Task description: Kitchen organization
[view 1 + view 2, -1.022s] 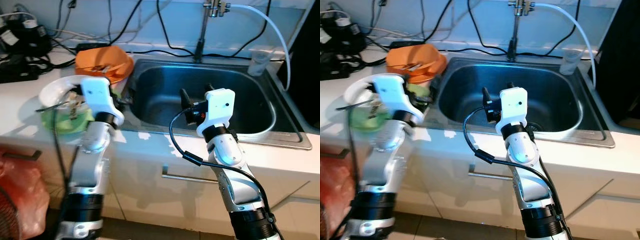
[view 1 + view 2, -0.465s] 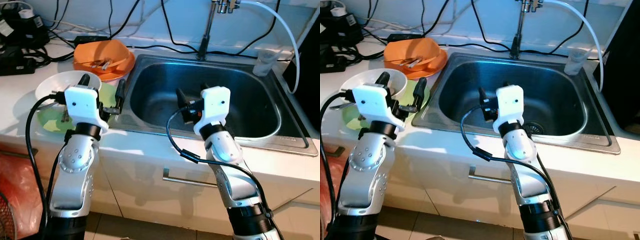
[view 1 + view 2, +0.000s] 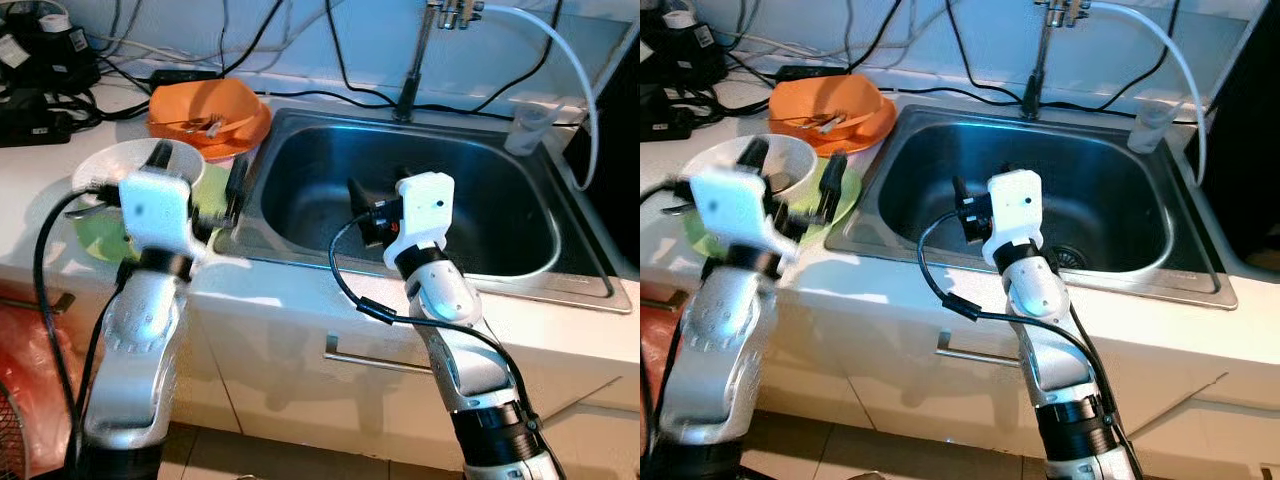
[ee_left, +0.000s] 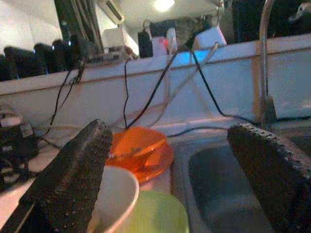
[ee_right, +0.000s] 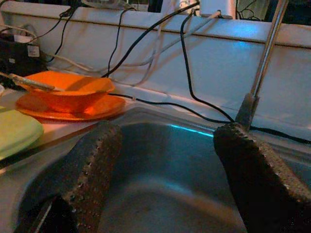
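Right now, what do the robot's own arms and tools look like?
Both arms are silver, jointed tubes with black bands low down. Each wrist carries a white boxy housing, and a black cable loops along each arm. The left tool and right tool each have two long black fingers with bumpy, textured pads.

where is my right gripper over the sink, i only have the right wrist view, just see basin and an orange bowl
Observer: The right gripper hangs open above the left half of the sink, holding nothing.
Operator: anything in the basin
Observer: Its floor looks bare apart from the drain, which lies to the right of your gripper.
Operator: what else is by that orange bowl
Observer: In front of the orange bowl a white bowl sits on a green plate, and the open left gripper hovers just over them.
Operator: anything on the right side
Observer: A clear plastic cup stands at the sink's back right corner.
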{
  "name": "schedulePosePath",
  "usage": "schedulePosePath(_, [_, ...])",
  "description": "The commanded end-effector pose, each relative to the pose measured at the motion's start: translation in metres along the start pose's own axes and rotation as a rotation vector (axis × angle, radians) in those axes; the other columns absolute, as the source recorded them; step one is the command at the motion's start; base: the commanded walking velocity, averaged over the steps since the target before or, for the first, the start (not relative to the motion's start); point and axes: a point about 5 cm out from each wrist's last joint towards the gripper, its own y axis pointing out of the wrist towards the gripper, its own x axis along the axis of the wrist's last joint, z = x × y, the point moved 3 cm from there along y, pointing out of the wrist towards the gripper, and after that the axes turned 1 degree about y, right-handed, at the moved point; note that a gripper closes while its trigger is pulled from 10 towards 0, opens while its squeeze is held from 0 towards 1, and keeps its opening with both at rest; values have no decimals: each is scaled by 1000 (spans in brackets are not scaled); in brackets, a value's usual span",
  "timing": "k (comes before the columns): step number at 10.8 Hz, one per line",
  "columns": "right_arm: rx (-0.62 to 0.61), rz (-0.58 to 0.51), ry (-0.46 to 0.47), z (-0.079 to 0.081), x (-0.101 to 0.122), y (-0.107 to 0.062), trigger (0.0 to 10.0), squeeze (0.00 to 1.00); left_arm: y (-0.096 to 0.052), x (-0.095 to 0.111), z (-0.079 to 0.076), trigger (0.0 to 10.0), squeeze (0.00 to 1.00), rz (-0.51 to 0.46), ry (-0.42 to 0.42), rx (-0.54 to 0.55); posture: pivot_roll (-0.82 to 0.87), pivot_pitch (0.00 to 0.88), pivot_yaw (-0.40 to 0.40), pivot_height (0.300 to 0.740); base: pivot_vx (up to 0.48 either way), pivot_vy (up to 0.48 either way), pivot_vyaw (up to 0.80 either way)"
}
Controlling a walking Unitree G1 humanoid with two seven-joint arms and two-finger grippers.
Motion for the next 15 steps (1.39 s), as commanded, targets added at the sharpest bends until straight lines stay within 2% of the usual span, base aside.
schedulePosePath(1, [-1,-11,8,-2,2,2,10000,0,-1,4,0,10000,0,-16,16,-9,71,33,-46,740,0,0,0])
schedulePosePath(6, [14,-12,13,0,2,2,10000,0,-4,5,0,10000,0,-16,25,-4,72,34,-48,740,0,0,0])
schedulePosePath(8, [137,0,16,4,3,1,10000,0,-4,6,4,10000,0,-16,25,15,68,35,-45,740,0,0,0])
schedulePosePath(10, [215,27,15,-1,1,-1,10000,0,1,12,8,10000,0,-33,34,39,65,32,-45,740,0,0,0])
schedulePosePath(13, [196,30,6,-7,-2,0,10000,0,7,12,7,10000,0,-30,16,50,63,28,-37,740,0,0,0])
schedulePosePath(15, [145,7,-1,-15,2,1,10000,0,14,24,7,10000,0,-68,28,49,65,25,-29,740,0,0,0])
